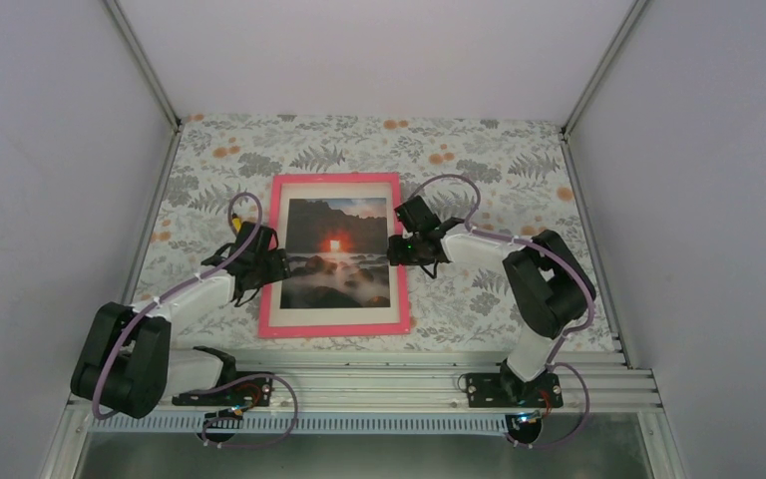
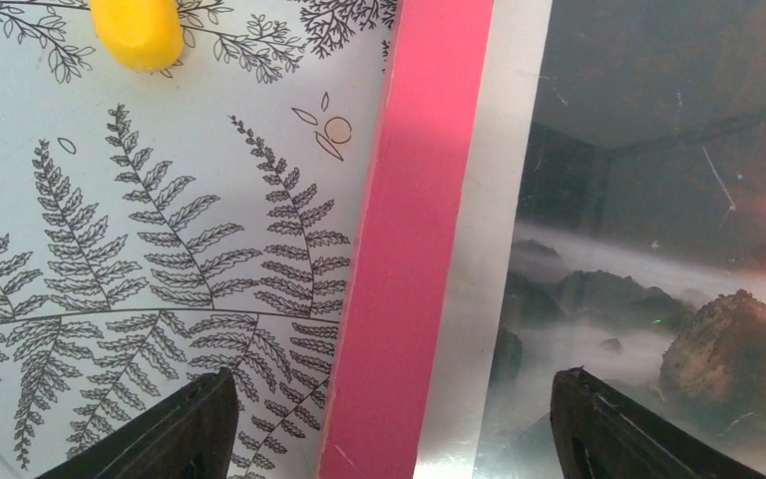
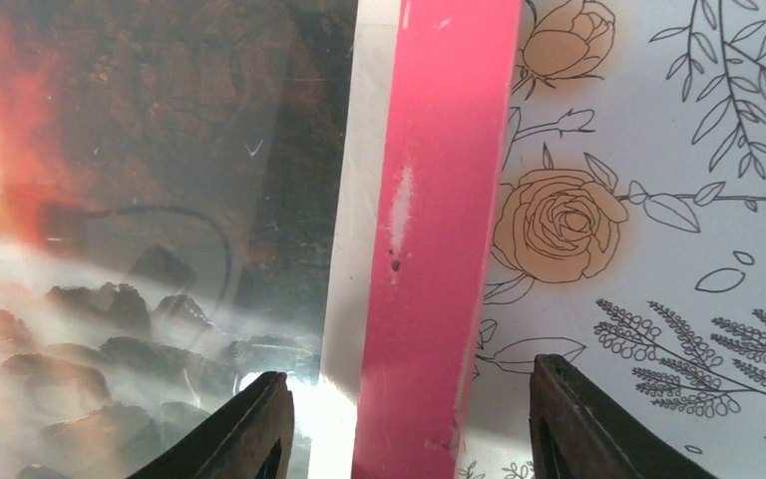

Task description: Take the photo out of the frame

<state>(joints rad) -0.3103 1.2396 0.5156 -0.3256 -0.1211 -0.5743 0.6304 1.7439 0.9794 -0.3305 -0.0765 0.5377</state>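
Note:
The pink frame (image 1: 335,180) lies face up in the middle of the table with the photo (image 1: 337,251) in it, a dark landscape with a red-orange sun and a white border. My left gripper (image 1: 271,263) is open and straddles the frame's left rail (image 2: 409,239), one finger over the cloth, one over the photo (image 2: 658,259). My right gripper (image 1: 399,247) is open and straddles the right rail (image 3: 439,230), one finger over the photo (image 3: 140,200), one over the cloth. Neither holds anything. The frame's back is hidden.
A floral tablecloth (image 1: 489,160) covers the table. White walls stand at the left, right and back. An aluminium rail (image 1: 409,369) with the arm bases runs along the near edge. A yellow part (image 2: 138,30) shows at the top of the left wrist view.

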